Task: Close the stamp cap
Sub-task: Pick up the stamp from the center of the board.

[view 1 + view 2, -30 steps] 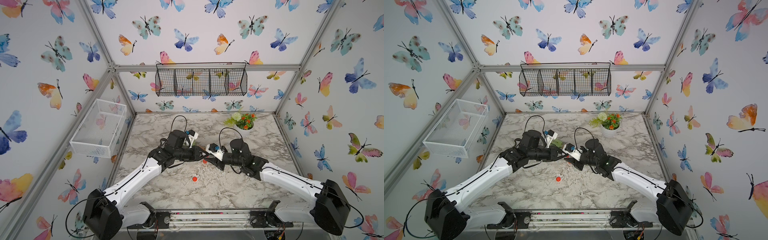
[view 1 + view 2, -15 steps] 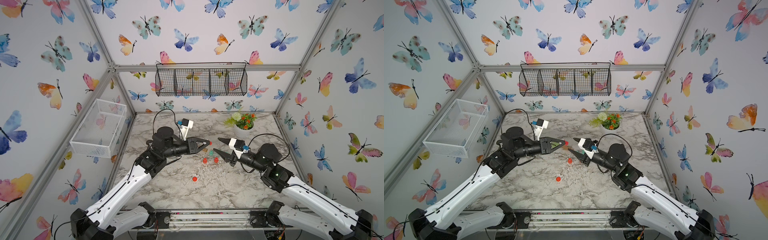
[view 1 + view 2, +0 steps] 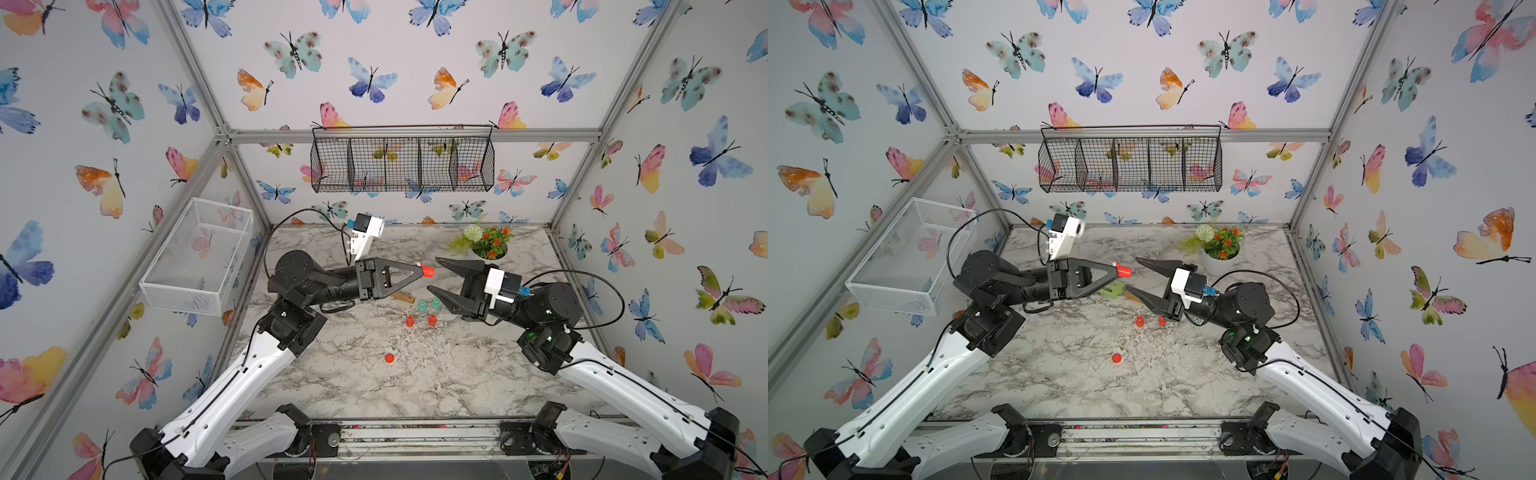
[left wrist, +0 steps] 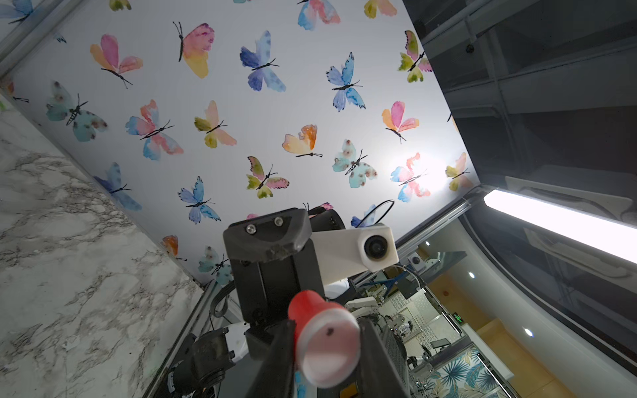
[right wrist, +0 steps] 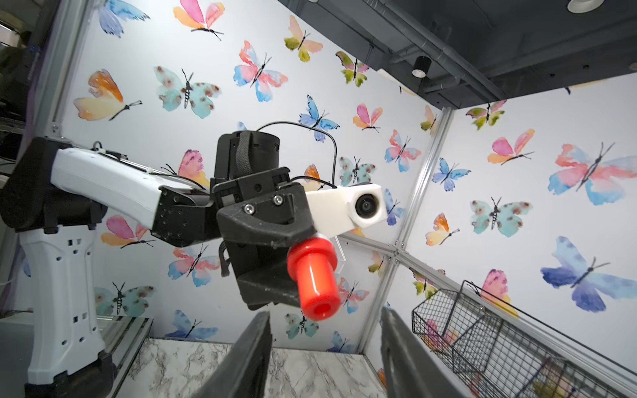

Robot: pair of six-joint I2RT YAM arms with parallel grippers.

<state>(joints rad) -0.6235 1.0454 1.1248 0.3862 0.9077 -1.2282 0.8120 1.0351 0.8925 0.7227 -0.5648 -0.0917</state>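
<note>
Lining the walls: white paper printed with watercolour butterflies, set in a bare aluminium frame.
Tabletop [image 3: 415,386]: flat, rectangular and glossy, with a white marble pattern and grey veins.
Back wall: a long black wire basket [image 3: 402,162], split into compartments, hangs above the back edge.
Left wall: a box-shaped white fine-mesh basket [image 3: 199,257] is fixed above the left edge.
Back right corner: small white pot of artificial flowers [image 3: 486,243] with green leaves and orange and white blooms.
Left gripper [image 3: 415,269]: black pointed fingers clenched on the red stamp [image 3: 427,271], raised over the middle of the tabletop, nearer the back edge.
Right gripper [image 3: 432,273]: released, fingers partly open with nothing between them, tips just beside the stamp's free end.
Red stamp: smooth shiny plastic. Its wide collar sits between the left fingers, and a narrower round barrel with a hole in its end points at the right gripper. The left wrist view shows a pale round face.
Red cap [image 3: 389,358]: small and round, lying alone toward the front edge, well apart from the stamp.
Middle of the tabletop: two small teal stamps [image 3: 422,306] and two small red ones [image 3: 409,321] stand close together, with a wooden stick [image 3: 402,297] beside them.
</note>
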